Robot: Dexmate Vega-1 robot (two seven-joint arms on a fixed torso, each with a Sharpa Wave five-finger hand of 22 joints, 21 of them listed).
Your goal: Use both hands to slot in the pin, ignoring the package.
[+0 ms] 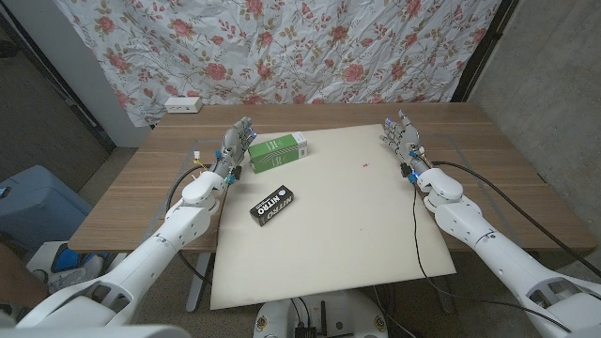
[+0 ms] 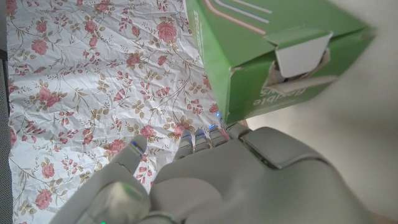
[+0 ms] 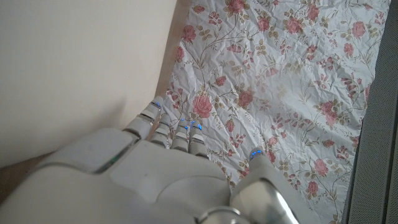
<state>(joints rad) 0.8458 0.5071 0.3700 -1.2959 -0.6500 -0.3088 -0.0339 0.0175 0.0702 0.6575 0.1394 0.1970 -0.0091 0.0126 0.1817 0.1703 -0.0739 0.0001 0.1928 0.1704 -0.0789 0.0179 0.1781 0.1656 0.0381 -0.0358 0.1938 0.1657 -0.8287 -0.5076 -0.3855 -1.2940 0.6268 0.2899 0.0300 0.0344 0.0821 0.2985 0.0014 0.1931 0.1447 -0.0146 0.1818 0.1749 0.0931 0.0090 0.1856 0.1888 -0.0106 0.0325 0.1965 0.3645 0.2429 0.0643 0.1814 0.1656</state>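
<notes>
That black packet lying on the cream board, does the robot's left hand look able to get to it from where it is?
Probably yes. The left hand stands open beside the green box, and the black packet lies on the cream board nearer the robot on that arm's side, with only bare board between them.

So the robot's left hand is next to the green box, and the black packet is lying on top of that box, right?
Not quite. The left hand is next to the green box, but the black packet isn't on top of it. The head view shows it lying on the cream board, apart from the box and nearer the robot.
</notes>
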